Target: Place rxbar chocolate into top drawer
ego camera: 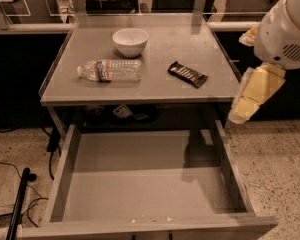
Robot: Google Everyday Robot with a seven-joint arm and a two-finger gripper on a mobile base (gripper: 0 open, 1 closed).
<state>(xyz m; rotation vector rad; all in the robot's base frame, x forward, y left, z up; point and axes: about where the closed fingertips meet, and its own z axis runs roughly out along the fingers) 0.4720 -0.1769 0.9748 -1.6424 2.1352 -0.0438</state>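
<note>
Top drawer (66, 168) open and bare, rxbar chocolate (188, 74) not yet picked up.
In the camera view the bar lies flat on the right half of the table (190, 39), apart from the water bottle (111, 70) and bowl (130, 41), on the arm's side. The gripper (241, 110) hangs just off the table's right edge, slanting down and left, clear of the bar; it is open.

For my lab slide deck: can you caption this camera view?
Gripper hangs right of the table; rxbar chocolate lies on it near a water bottle and bowl; top drawer open below.
</note>
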